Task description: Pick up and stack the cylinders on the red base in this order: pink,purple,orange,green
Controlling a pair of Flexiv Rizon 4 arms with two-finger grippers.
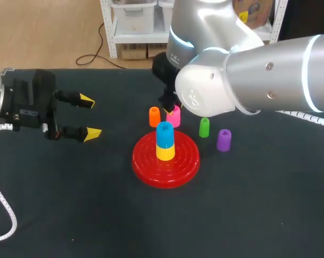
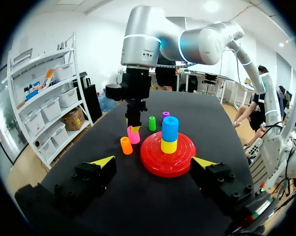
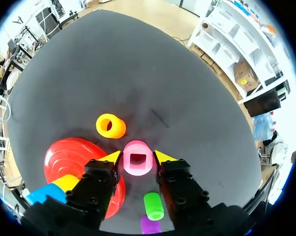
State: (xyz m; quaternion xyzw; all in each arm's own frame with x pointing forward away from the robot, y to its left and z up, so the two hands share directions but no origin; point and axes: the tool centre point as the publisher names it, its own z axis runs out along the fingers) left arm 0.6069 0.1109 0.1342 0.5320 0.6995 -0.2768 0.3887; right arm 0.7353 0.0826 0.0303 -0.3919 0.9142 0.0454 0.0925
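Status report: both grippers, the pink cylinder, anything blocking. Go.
Left gripper open, empty, off to the side. Right gripper shut on pink cylinder. Red base occupied: blue cylinder on yellow cylinder at centre.

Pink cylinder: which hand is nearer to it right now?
Right. The right hand is directly over the pink cylinder; the left hand hangs open well away, out beyond the orange cylinder.

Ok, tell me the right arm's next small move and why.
Probably lift the pink cylinder straight up. The right gripper straddles it next to the orange cylinder, and its spot, on the blue cylinder topping the red base, sits higher.
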